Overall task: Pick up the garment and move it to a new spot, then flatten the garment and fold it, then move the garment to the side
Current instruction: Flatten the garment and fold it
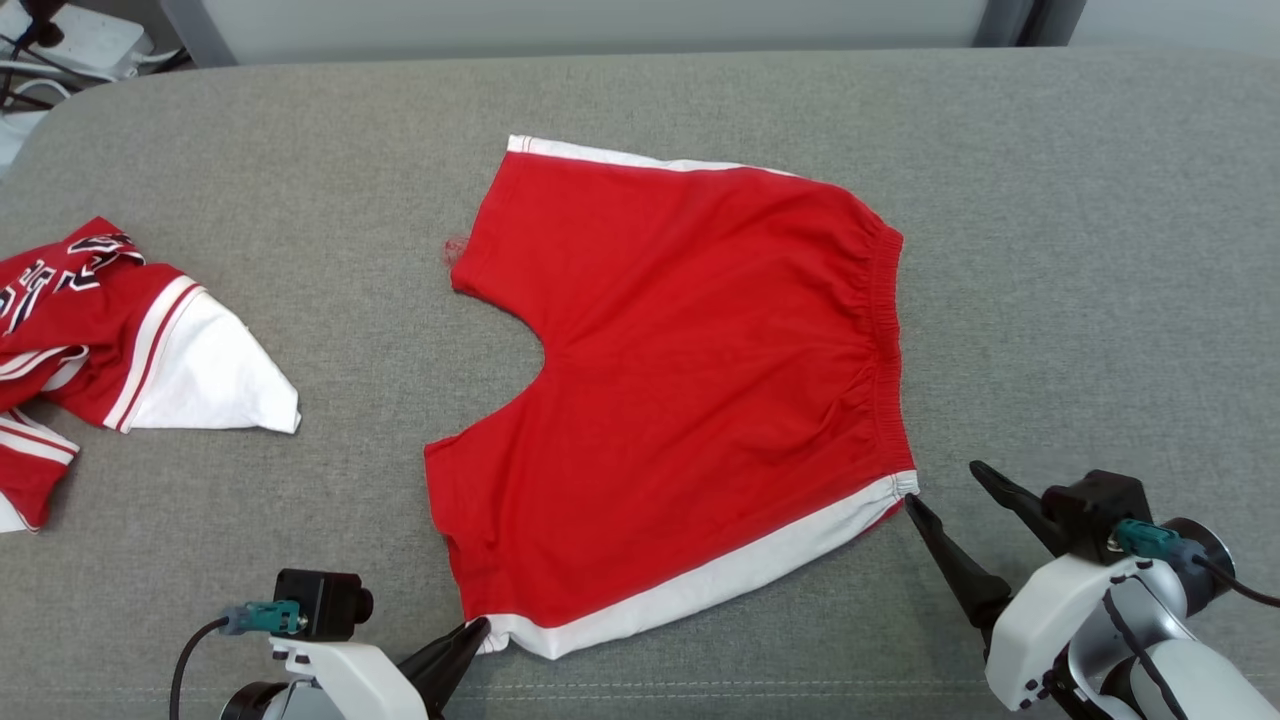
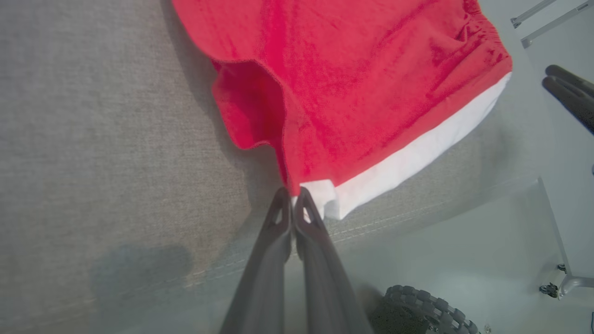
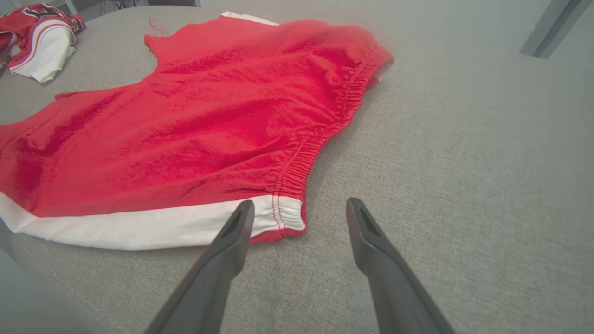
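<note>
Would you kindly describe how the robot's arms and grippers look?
The left arm and right arm have glossy white shells. The left gripper and right gripper each have two long, tapering dark fingers. Each wrist carries a black camera block with a teal connector and black cable.

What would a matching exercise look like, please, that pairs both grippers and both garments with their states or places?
Column A
1. left gripper
2. right gripper
3. red shorts
4. red-and-white jersey

Column B
a. crumpled at the far left
b. open, beside the shorts' waistband end
c. spread flat in the middle
d. shut on the shorts' leg corner

Pairs: 1-d, 2-b, 3-c, 4-a
</note>
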Robot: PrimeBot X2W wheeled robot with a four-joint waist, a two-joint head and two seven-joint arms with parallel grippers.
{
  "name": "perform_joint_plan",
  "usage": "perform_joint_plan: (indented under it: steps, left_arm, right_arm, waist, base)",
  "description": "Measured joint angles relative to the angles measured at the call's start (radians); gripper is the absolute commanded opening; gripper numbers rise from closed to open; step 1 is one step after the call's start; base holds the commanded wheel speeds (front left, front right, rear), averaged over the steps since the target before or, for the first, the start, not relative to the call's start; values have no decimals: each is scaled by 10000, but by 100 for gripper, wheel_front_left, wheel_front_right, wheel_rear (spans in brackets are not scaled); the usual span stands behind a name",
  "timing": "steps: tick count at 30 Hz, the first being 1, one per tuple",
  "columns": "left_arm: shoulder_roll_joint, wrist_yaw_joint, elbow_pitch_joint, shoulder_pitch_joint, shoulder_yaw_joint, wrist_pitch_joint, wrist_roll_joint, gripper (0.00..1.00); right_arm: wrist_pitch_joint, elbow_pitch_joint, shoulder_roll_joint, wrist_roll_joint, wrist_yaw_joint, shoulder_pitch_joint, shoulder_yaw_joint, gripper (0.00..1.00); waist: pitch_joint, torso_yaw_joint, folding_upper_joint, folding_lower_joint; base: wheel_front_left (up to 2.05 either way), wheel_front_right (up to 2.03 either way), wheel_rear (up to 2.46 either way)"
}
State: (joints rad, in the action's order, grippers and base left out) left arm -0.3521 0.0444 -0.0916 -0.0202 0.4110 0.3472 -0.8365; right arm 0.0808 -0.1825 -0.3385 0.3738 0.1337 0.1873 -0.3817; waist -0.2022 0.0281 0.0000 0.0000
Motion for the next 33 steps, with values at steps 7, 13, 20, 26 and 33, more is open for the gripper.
perform_joint_plan:
  steps: [7,13,20,26,33]
  left_arm:
    - [159,171,-238,-335,61,-136,0,0]
    - [163,176,-430,-516,96,-148,0,0]
    - [167,249,-525,-523,123,-230,0,0]
    - [104,236,-366,-497,119,-307,10,0]
    - [-374,-144,1187,578,54,-107,-21,0]
  right_arm:
    - [186,-583,-418,362,0,915,-988,100]
    - [257,-961,-525,637,0,1488,-1603,25]
    - [13,-1195,-663,976,0,1620,-1726,0]
    - [-437,-738,-652,1411,0,649,-1143,0]
    - [-458,750,-662,1820,0,-1409,-581,0]
  waist:
    - [-363,145,0,0]
    - [-502,220,0,0]
    - [-509,222,0,0]
    - [-412,177,0,0]
    - [-368,-1,0,0]
  base:
    - [0,0,0]
    - [0,0,0]
    - [0,0,0]
    - [0,0,0]
    - [0,0,0]
